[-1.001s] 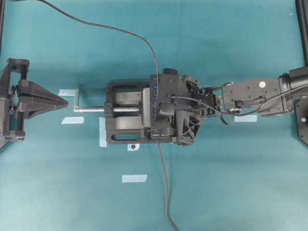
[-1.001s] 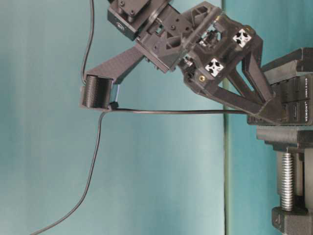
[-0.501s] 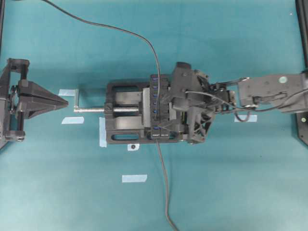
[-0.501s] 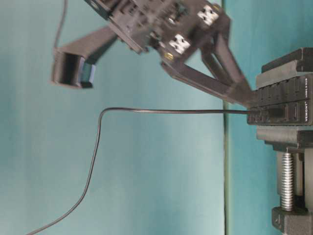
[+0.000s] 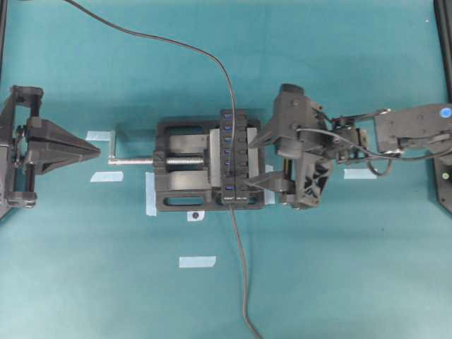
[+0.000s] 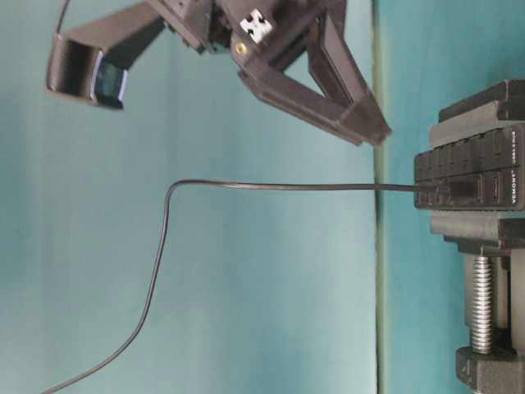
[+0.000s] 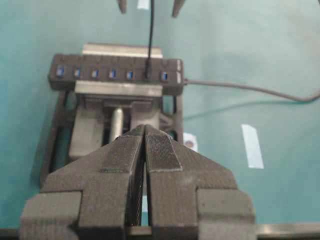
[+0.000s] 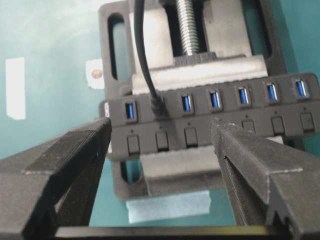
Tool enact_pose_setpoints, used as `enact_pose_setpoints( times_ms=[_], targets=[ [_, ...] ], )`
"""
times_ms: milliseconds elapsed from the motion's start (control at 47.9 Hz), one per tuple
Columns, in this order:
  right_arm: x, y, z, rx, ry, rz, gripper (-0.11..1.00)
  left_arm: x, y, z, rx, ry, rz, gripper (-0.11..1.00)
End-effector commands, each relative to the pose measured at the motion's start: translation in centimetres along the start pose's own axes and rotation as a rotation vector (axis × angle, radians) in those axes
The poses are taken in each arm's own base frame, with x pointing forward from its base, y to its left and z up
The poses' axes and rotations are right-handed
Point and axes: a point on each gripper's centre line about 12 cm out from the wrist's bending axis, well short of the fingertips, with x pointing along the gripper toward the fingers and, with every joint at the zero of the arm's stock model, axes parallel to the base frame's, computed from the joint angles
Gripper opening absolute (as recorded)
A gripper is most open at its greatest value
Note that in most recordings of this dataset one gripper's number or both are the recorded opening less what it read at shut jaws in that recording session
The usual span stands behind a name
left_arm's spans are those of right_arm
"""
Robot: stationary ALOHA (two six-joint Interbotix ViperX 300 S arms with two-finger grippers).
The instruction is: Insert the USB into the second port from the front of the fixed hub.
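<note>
Our right gripper (image 5: 256,160) is matte black printed plastic with ribbed fingers (image 8: 60,165), brass screws, and looping black cables.

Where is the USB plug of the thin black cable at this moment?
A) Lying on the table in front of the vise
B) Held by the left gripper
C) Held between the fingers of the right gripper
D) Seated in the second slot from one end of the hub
D: the USB plug sits in the fixed hub, one blue slot from its end, while the right gripper is open and empty.
</note>
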Motion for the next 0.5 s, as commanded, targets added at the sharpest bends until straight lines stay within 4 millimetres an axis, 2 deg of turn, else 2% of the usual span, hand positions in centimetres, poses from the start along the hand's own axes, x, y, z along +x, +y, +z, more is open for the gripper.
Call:
enact_pose_setpoints(
  times_ms=[0, 480],
  targets=[
    [-0.94, 0.23, 0.85, 0.011, -0.039, 0.009, 0.83, 0.05, -0.03, 0.56, 0.002, -0.014, -0.001, 0.00],
    [-1.15, 0.29, 0.88, 0.010, -0.043, 0.011, 0.83, 0.05, -0.03, 0.56, 0.000, -0.014, -0.001, 0.00]
  ],
)
